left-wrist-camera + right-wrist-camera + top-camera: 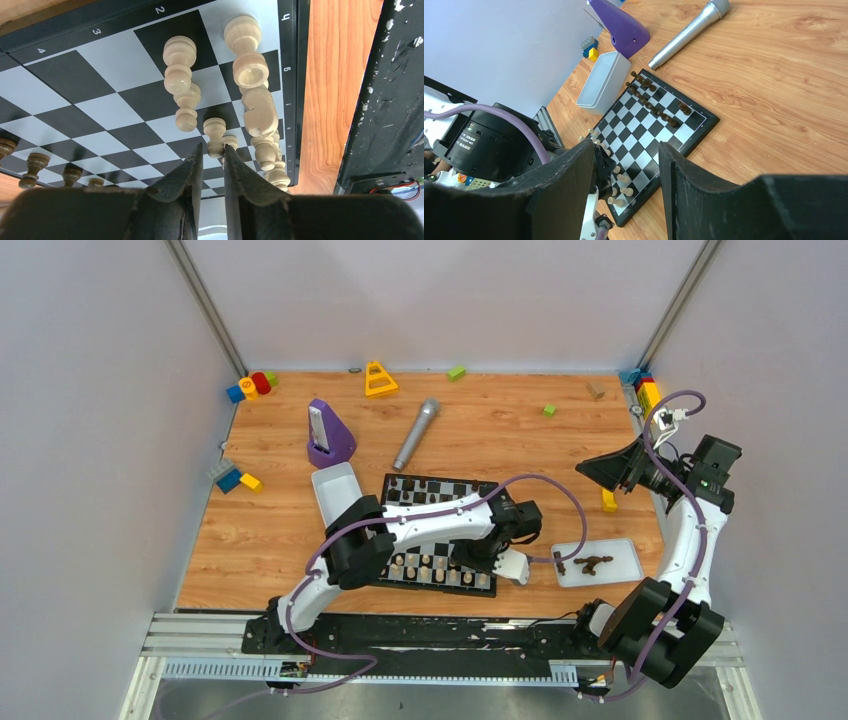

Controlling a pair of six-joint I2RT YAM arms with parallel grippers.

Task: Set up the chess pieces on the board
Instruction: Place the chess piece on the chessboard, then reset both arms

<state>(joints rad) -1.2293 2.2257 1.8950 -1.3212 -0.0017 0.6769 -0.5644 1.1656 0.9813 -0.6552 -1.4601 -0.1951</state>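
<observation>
Left gripper (212, 152), jaws narrowed to a slit, sits low over the 4 o'clock corner of the chess board (430, 490) with a pale pawn (215, 136) at its fingertips, whether gripped I cannot tell, while the right gripper (626, 150) is half open out at 3 o'clock.

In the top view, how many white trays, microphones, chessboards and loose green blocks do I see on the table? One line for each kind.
White trays: 2
Microphone: 1
Chessboard: 1
Green blocks: 2
Total: 6
</observation>
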